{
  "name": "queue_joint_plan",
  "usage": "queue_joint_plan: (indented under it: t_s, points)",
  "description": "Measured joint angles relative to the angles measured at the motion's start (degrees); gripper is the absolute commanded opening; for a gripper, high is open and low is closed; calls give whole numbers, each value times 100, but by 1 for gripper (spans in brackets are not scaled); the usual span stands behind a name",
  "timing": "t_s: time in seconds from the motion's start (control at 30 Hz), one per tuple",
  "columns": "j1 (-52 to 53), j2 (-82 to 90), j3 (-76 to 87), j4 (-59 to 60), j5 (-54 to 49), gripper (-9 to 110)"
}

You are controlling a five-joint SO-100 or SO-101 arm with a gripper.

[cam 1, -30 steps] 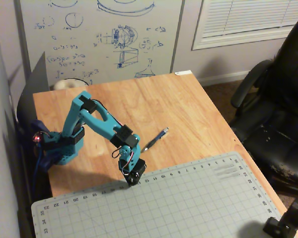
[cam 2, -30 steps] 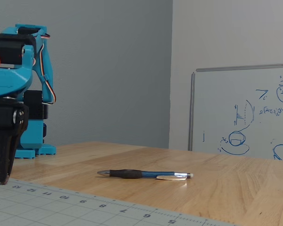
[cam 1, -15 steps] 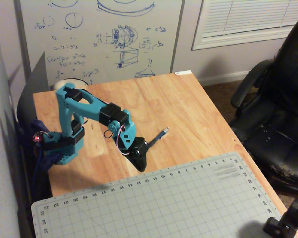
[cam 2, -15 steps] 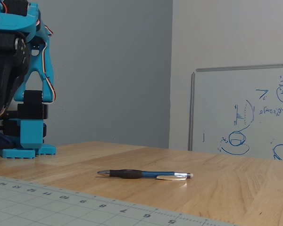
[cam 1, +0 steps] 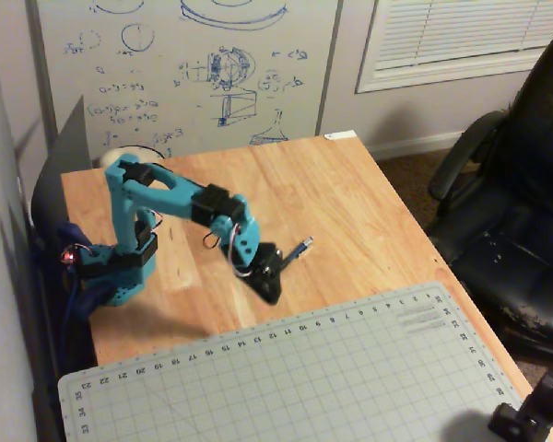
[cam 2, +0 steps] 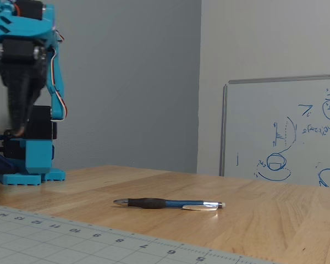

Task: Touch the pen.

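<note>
The pen (cam 1: 300,250) lies flat on the wooden table (cam 1: 350,193), slim and dark with a bluish end, just right of the gripper in this fixed view. In the low fixed view the pen (cam 2: 165,204) lies lengthwise in the middle of the table, silvery tip to the left. My gripper (cam 1: 272,293) is black, on a blue arm, and points down. In the low fixed view the gripper (cam 2: 15,131) hangs well above the table, at the left, apart from the pen. Its jaws look closed together and empty.
A grey-green cutting mat (cam 1: 304,378) covers the table's near part and also shows in the low view (cam 2: 44,236). A whiteboard (cam 1: 184,74) leans behind the table. A black office chair (cam 1: 516,212) stands at the right. A black clamp (cam 1: 535,414) sits at the bottom right corner.
</note>
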Motion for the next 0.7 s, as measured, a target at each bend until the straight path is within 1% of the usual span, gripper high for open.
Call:
queue_joint_plan:
  t_s: [0.23,0.5,0.7]
  points:
    - [-809,0,114,0,0,0]
    - [-1230,0,1204,0,0,0]
    - [-1239,0,1424,0,0,0]
